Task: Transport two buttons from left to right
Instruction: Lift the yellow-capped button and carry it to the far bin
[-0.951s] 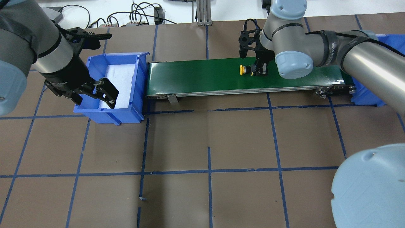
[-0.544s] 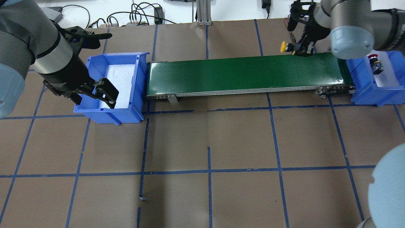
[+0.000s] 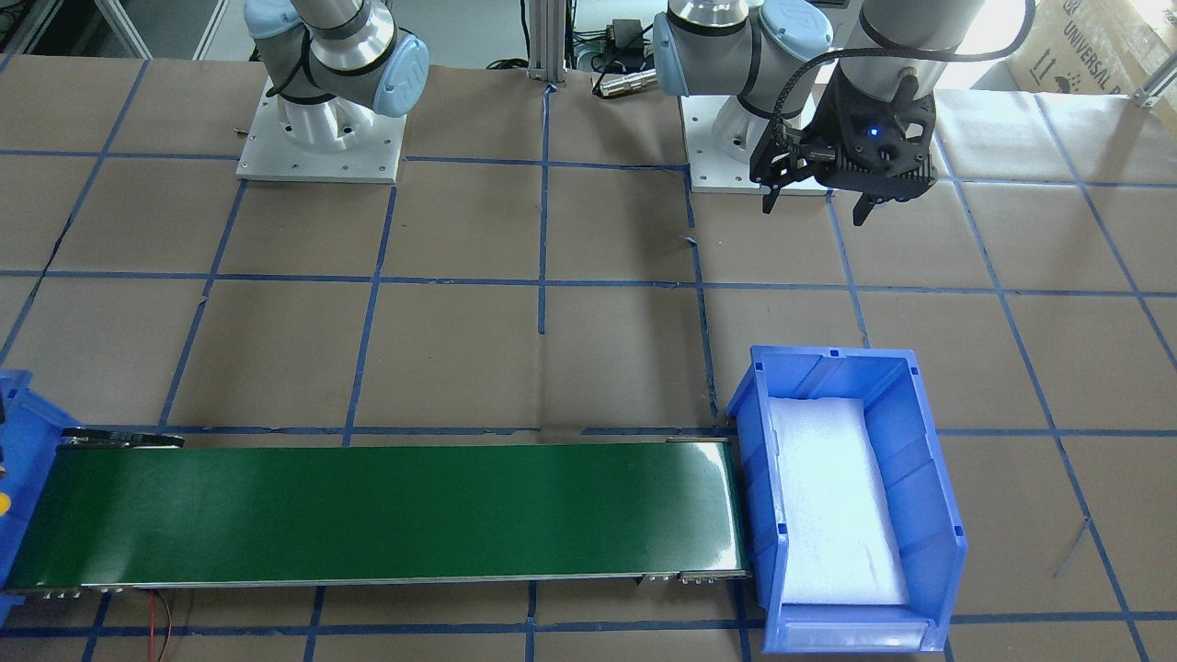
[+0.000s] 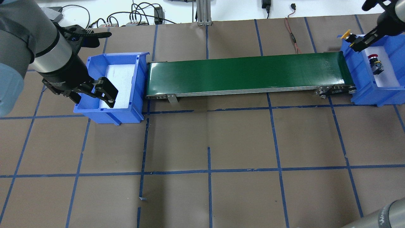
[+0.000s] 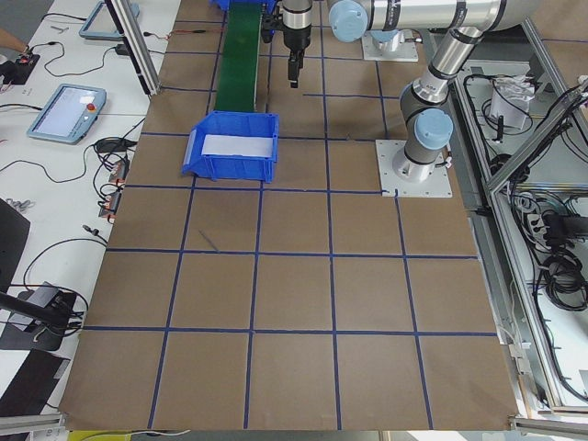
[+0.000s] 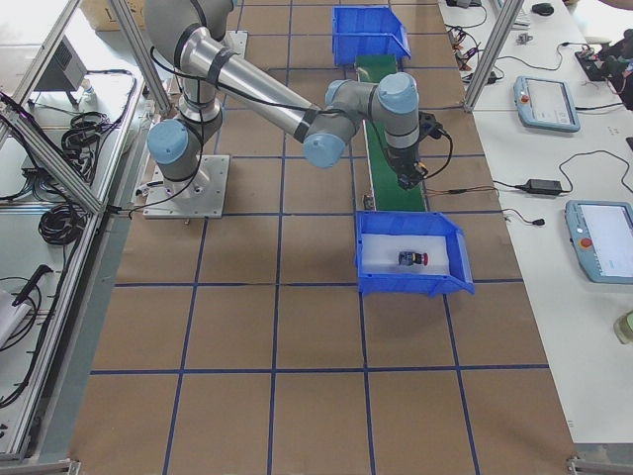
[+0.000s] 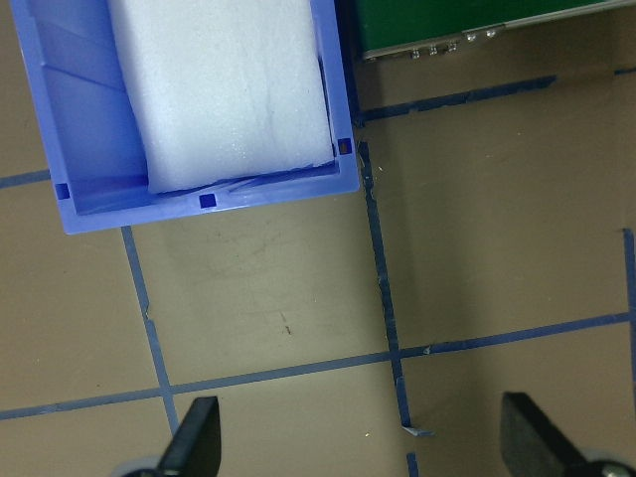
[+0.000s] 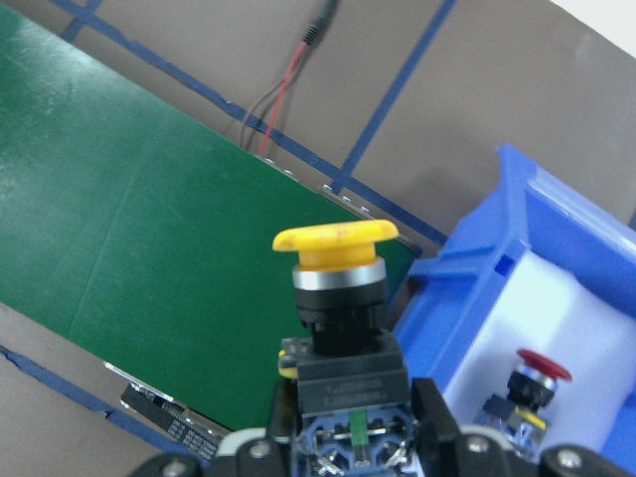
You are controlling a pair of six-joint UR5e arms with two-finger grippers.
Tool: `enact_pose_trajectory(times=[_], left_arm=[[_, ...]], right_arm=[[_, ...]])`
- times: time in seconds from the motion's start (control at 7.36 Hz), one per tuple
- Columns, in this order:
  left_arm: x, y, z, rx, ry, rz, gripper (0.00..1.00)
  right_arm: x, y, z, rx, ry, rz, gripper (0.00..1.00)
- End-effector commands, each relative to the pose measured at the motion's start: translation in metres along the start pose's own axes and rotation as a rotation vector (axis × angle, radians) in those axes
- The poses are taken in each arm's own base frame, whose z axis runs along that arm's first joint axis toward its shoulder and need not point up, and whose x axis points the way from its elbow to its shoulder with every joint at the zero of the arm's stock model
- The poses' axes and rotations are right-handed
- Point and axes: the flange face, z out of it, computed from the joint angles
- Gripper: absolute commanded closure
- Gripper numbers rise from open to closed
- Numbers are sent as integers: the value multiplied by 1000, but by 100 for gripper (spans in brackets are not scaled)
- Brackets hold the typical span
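My right gripper (image 8: 358,437) has its fingers clamped on the blocky body of the yellow button (image 8: 338,298); in the right wrist view its long axis runs 6 to 12 o'clock, cap at 12; in the overhead view the yellow button (image 4: 349,36) tips its cap toward 10 o'clock, held in the air at the 10 o'clock corner of the right bin (image 4: 370,95), by the end of the green belt (image 4: 246,72). The red button (image 4: 375,61) lies on the white foam inside that bin, cap toward 12 o'clock overhead; the exterior right view shows the red button (image 6: 412,258) with its cap toward 3 o'clock. My left gripper (image 3: 817,211) has its fingers spread wide, holding nothing; overhead it overlaps the left bin (image 4: 114,56); the front-facing view shows it apart from that bin, at the bin's 12 o'clock, over bare tabletop (image 3: 607,349).
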Motion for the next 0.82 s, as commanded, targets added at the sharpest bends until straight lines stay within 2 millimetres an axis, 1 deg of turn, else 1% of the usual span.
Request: enact_pose_trajectory(times=[0.0,0.14,0.27,0.41,0.54,0.68], left_arm=[[-1,-1,1,1,-1,15,0],[-4,-1,1,2,1,9,0],[-4,0,0,3,0,8,0],[-4,0,0,5,1,9,0],[-5,-1,1,2,2,6,0],[-5,-1,0,4,2,6,0]], right_arm=[[61,65,-7,-113,-8,324,94],[91,73,3,-149,-19,353,94],[111,69,19,-175,-52,372,94],[116,68,20,-193,-57,451,94],[116,66,24,-200,-49,489,95],[117,63,43,-210,-61,490,95]])
